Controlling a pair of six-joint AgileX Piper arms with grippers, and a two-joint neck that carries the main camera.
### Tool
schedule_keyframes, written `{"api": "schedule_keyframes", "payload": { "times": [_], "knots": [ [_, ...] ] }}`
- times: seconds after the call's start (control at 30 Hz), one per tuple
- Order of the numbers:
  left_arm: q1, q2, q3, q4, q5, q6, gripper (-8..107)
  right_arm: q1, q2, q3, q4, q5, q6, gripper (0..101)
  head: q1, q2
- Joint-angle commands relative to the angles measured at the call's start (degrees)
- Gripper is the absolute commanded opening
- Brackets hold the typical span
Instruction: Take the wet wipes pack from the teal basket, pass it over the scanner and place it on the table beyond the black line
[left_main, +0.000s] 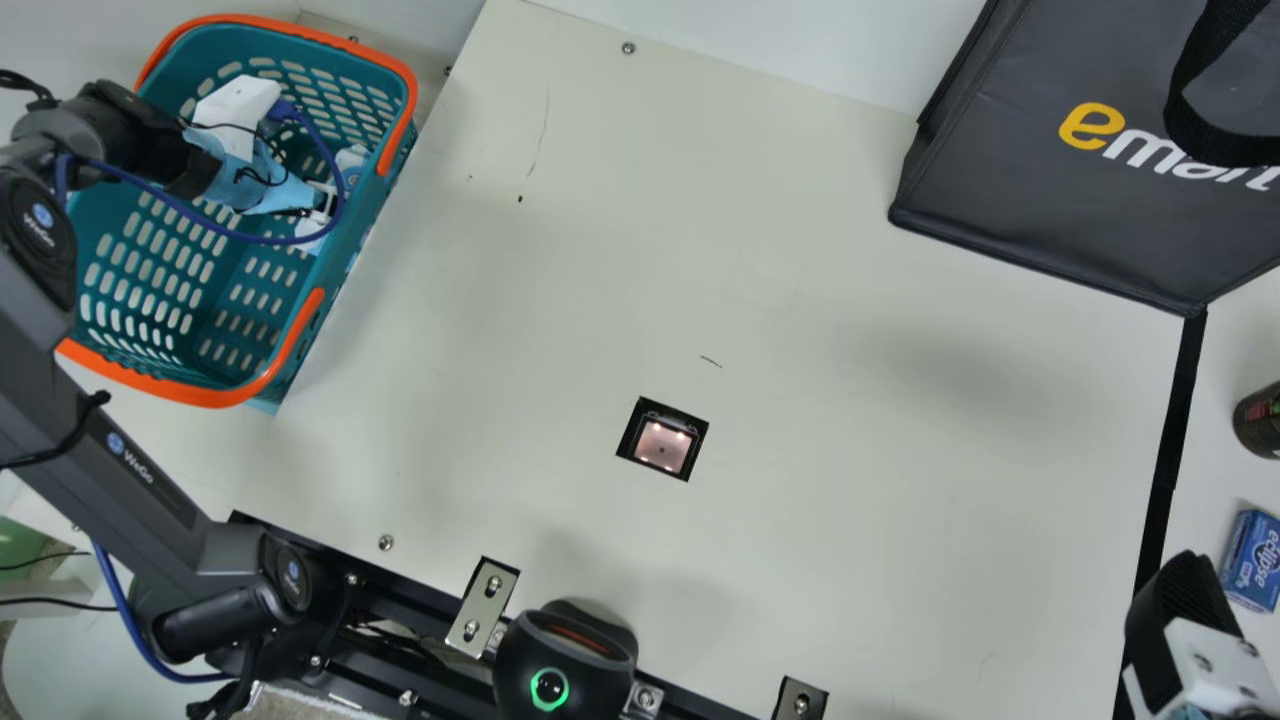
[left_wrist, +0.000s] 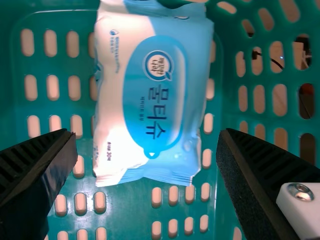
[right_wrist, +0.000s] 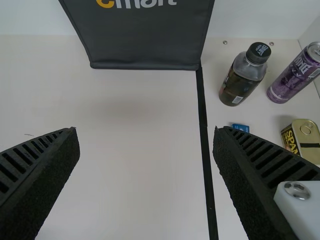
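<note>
Left gripper (left_wrist: 148, 135) and right gripper (right_wrist: 145, 134) are sitting open; past left's fingers, the wipes pack (left_wrist: 152, 95) is lying, likely squishy, needing middle hugging.

In my main view I get bright, fairly even light on the counter (left_main: 560, 340), a soft shadow right of centre, and glowing points in the scanner (left_main: 662, 447).
</note>
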Motion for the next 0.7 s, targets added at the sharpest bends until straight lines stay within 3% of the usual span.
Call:
{"api": "schedule_keyframes", "payload": {
  "times": [0.0, 0.67],
  "knots": [
    [-0.12, -0.10, -0.11, 0.04, 0.35, 0.27, 90, 0.00, 0.00, 0.00, 0.00, 0.00, 0.00, 95, -1.66, 0.23],
    [-4.19, 4.77, -0.30, -0.68, -9.40, 2.60, 90, 0.00, 0.00, 0.00, 0.00, 0.00, 0.00, 95, -1.66, 0.23]
  ]
}}
